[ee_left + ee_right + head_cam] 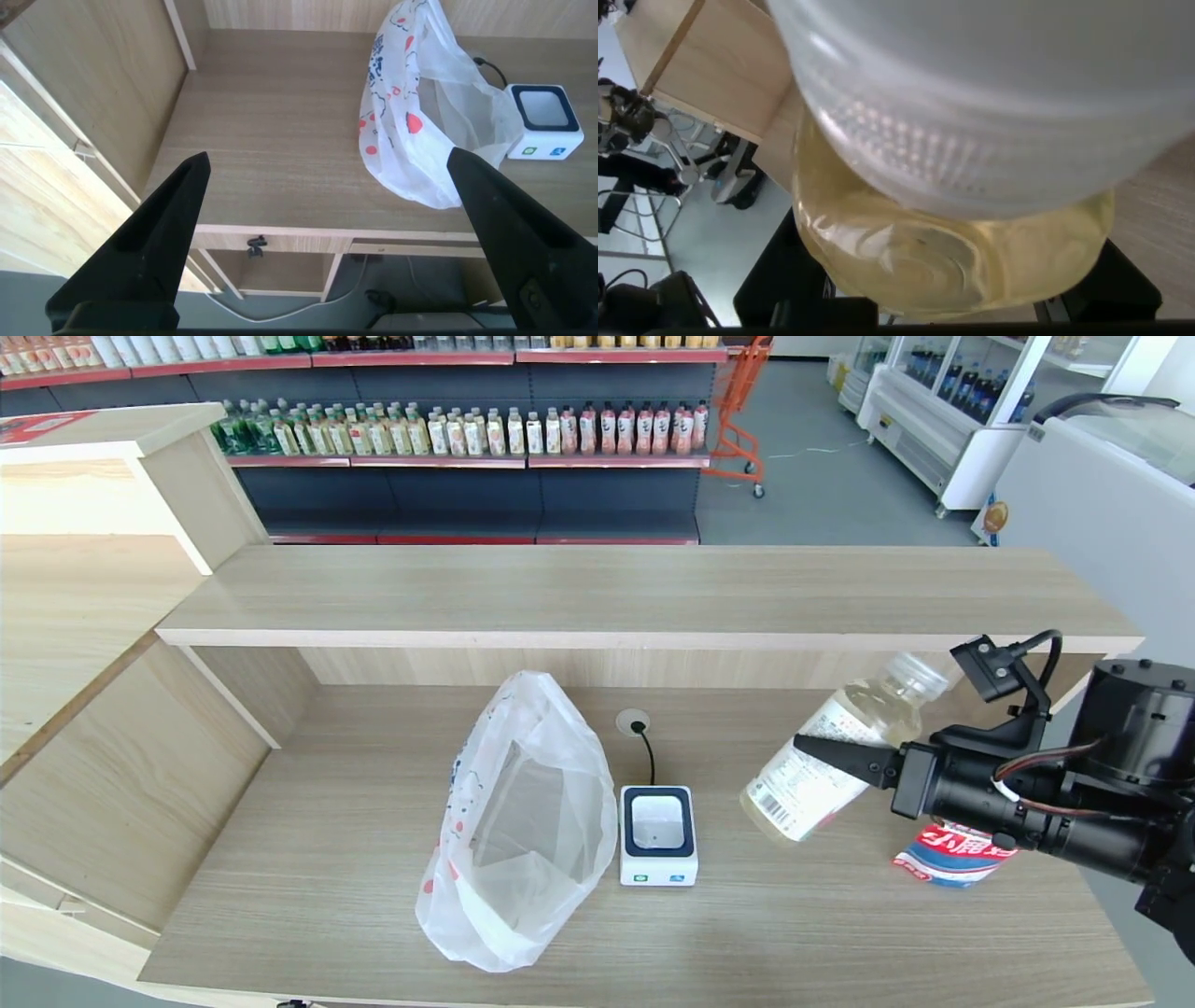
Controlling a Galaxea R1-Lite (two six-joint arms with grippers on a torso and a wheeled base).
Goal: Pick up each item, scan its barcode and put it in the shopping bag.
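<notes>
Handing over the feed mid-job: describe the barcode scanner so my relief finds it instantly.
On the lower wooden counter, look just right of the shopping bag. The barcode scanner is the only white box, with a dark-framed window on top and a black cable behind.

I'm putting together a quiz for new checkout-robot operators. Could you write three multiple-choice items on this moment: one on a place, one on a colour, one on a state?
1. Where does the white box-shaped barcode scanner stand relative to the translucent white plastic shopping bag?
A. Beside it, on the robot's right
B. Inside it
C. On the upper ledge

2. What colour is the liquid in the clear plastic bottle?
A. Dark brown
B. Pale yellow
C. Green

3. What state is the right tool in?
A. Open and empty
B. Shut on the bottle
C. Shut on the bag

Answers:
1 A: the head view shows the scanner just beside the bag on that side.
2 B: the liquid looks pale yellow in the head and right wrist views.
3 B: the tool clamps the tilted bottle around its middle.
</notes>
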